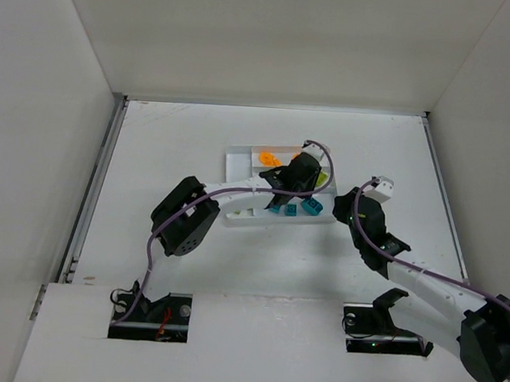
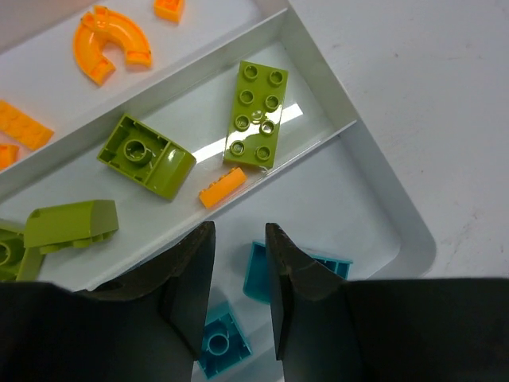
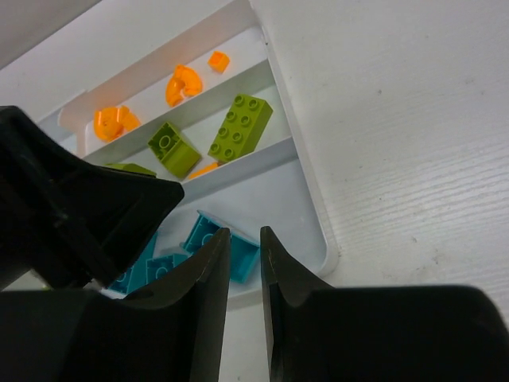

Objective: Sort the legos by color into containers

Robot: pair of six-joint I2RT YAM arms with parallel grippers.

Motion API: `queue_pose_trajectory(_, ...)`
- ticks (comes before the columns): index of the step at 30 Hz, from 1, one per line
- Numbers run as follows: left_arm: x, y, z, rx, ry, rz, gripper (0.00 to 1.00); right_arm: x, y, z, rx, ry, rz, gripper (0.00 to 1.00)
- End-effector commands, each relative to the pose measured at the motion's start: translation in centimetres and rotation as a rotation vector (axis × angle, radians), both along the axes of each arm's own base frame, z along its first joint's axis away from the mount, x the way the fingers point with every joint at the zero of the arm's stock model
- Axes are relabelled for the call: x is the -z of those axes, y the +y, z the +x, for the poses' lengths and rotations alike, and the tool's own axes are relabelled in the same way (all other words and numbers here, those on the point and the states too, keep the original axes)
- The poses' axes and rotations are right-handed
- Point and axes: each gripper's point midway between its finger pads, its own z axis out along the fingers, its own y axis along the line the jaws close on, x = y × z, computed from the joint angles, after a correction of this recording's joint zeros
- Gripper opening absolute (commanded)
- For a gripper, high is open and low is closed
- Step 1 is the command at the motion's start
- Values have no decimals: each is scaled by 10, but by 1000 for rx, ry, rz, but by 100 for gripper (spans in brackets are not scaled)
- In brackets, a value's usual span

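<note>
The white tray [image 1: 236,159] lies at the table's middle. Its far section holds orange legos [image 2: 111,44], the middle one lime legos [image 2: 256,114] plus one small orange piece [image 2: 222,188], the near one teal legos [image 2: 330,267]. My left gripper [image 2: 238,231] hovers over the teal section, jaws a little apart and empty; it is over the tray in the top view [image 1: 297,189]. My right gripper [image 3: 245,233] hangs just off the tray's near right corner [image 3: 306,215], jaws narrowly apart and empty, a teal lego [image 3: 200,231] beyond them.
The left arm's black gripper body [image 3: 79,207] fills the left of the right wrist view, close beside my right gripper [image 1: 351,205]. White walls enclose the table on three sides. Bare table lies right of the tray [image 2: 445,95].
</note>
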Motion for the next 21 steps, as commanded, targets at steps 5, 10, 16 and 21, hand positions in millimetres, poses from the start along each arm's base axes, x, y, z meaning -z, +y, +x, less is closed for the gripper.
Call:
queue_pose_trajectory(5,12,-6,12,51,53,7,29,-4,-1,0,8,-11,19,28)
queue_pose_trajectory(10,17,-6,20,45,50,12,29,-2,0,-2,3,-10,26,28)
queue_pose_trajectory(16,-7,-19,8,97,38,-62,28,-1,1,-2,-1,-9,24,28)
queue_pose_trajectory(21,-16,-14,16,73,17,-79,25,-1,2,-2,-5,-9,26,28)
